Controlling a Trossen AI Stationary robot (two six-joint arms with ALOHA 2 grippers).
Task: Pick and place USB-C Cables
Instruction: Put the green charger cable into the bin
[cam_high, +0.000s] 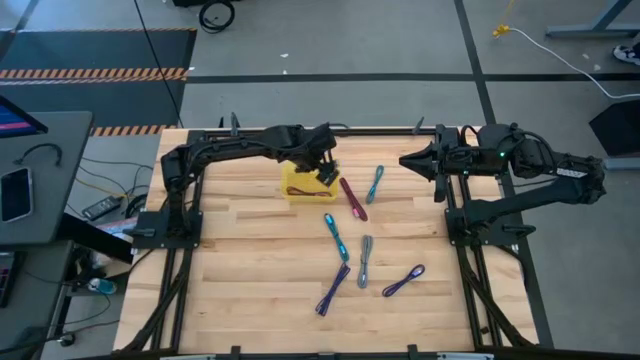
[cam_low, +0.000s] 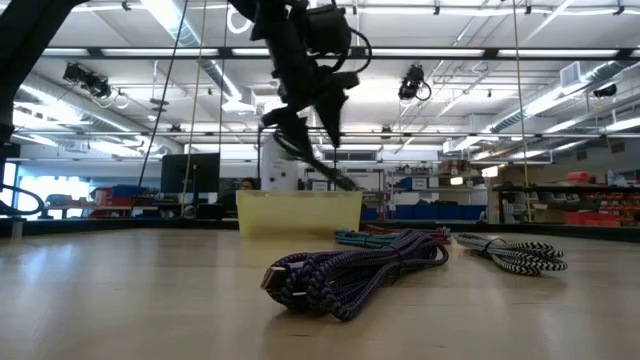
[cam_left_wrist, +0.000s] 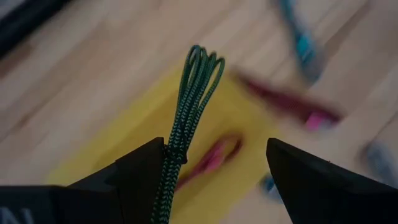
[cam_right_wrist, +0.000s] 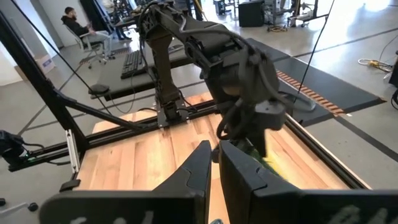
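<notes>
Green cable (cam_left_wrist: 189, 118) is hanging against 1 finger of the left gripper (cam_high: 322, 163), whose jaws are standing wide apart above the yellow tray (cam_high: 296, 181), where a maroon cable (cam_left_wrist: 214, 157) is already lying. Clinging to that finger, the green bundle is looking likely to snag and drop across the tray wall rather than inside. Other cables (cam_high: 365, 261) are waiting on the wooden table (cam_high: 250, 270). Beside the far edge, the right gripper (cam_high: 408, 160) is idling, nearly closed on nothing.

We find open wood along the table (cam_high: 250, 300) near the left rail; the cables (cam_high: 365, 262) (scattered mid-table) and yellow tray (cam_high: 297, 185) crowd the middle.
</notes>
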